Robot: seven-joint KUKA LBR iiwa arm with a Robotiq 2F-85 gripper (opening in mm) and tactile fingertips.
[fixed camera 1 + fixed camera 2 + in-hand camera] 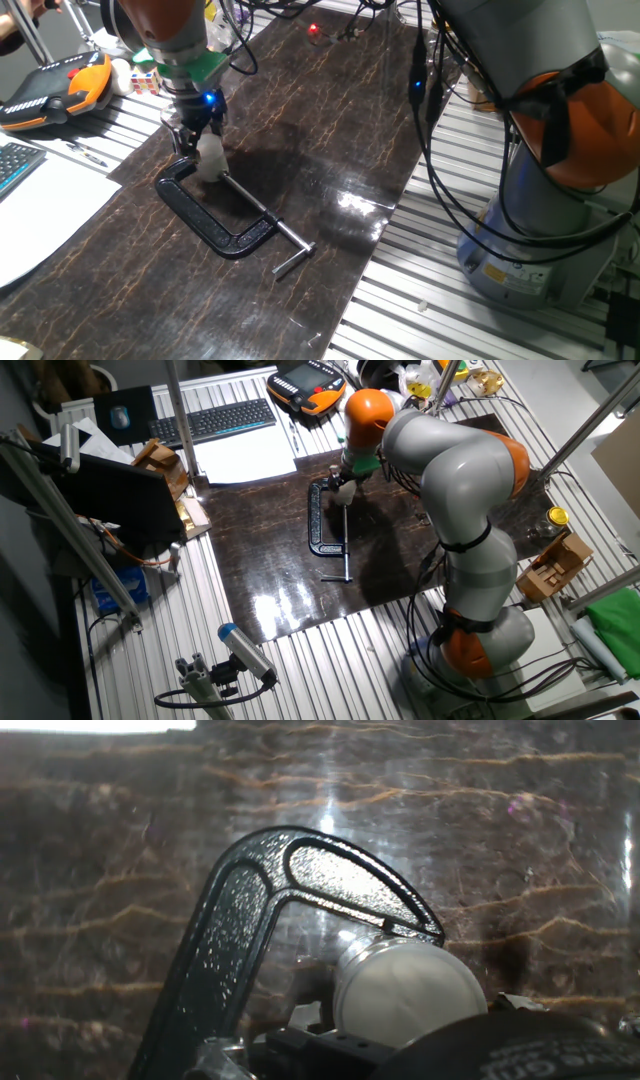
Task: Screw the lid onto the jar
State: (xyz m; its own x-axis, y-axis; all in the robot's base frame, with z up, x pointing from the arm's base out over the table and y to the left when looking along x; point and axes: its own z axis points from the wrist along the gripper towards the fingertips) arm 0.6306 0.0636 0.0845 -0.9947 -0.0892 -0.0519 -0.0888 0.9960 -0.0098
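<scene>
The black C-clamp [215,215] lies flat on the dark marbled mat [330,120], and everything sits at its curved end. There the gripper [197,138] hangs low over the small whitish jar [210,160], which stands inside the clamp's jaw, touching the frame. In the hand view a pale round lid [408,990] tops it. Whether the fingers are clamped on it, I cannot tell.
</scene>
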